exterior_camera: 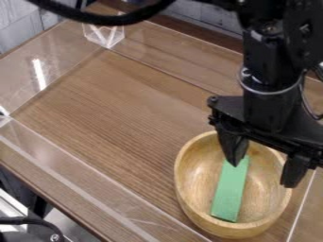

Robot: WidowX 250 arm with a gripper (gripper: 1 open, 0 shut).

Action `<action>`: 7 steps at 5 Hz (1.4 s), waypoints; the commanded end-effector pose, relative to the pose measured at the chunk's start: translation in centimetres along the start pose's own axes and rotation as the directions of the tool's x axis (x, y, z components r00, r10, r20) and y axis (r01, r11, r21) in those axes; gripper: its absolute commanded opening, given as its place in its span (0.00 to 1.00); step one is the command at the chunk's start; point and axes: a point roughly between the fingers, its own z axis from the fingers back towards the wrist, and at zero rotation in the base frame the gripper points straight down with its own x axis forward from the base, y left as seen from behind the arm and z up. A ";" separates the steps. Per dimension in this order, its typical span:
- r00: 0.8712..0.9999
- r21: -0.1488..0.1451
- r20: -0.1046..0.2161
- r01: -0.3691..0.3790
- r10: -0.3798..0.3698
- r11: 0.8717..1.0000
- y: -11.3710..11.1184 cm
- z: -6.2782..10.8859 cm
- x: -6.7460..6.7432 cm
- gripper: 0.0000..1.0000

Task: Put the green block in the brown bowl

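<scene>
Brown bowl (202, 194) on wooden table (113, 104)

bright green block (233, 190), tan grained bowl (192, 168)

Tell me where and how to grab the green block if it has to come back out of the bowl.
Grip the green block across its narrow width near mid-length, coming from above. It lies inside the brown bowl as a long, flat bar, so its long sides probably give the open gripper, hanging just above, the narrowest span. The thick rim would likely block a sideways approach.
</scene>
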 end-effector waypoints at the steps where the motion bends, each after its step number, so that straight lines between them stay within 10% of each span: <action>1: 0.999 -0.024 0.042 -0.001 0.002 1.000 -0.2 1.4 0.9 1.00; 7: 0.999 -0.046 0.040 0.021 -0.019 0.999 -0.2 1.6 1.3 1.00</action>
